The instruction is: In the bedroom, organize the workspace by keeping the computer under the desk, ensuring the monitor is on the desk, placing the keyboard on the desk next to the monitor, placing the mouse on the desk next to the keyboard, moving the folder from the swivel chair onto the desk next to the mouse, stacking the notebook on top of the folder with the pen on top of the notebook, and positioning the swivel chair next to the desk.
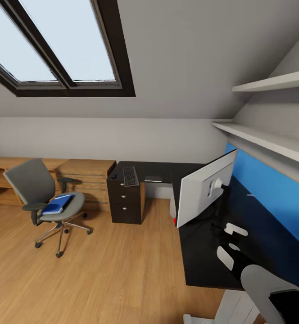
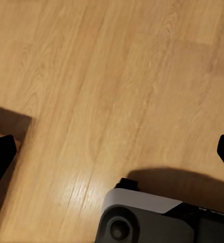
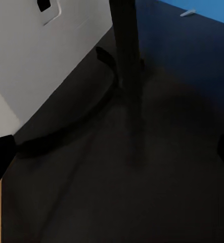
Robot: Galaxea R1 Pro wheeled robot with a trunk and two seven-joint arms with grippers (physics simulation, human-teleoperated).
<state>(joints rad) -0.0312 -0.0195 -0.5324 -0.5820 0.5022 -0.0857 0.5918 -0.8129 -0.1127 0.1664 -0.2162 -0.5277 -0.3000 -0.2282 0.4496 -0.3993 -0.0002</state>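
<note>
The grey swivel chair (image 1: 46, 195) stands on the floor at the left, apart from the desk, with the blue folder (image 1: 57, 204) on its seat. On the black desk (image 1: 199, 265) the keyboard (image 1: 130, 176) lies above the drawers. Beside it is a flat dark notebook (image 1: 153, 179). The monitor (image 1: 206, 193) shows its pale back. My right gripper (image 1: 230, 243) is open just above the desktop, close behind the monitor's stand (image 3: 127, 55). A thin pale pen (image 3: 188, 12) lies by the blue back panel. My left gripper (image 2: 112, 154) hangs open over bare floor.
A light wooden drawer chest (image 1: 88, 173) and a low bench run along the back wall behind the chair. Two white shelves (image 1: 266, 139) jut out above the desk at the right. Wooden floor (image 1: 113, 270) spreads between chair and desk. My base (image 2: 157, 217) shows below the left gripper.
</note>
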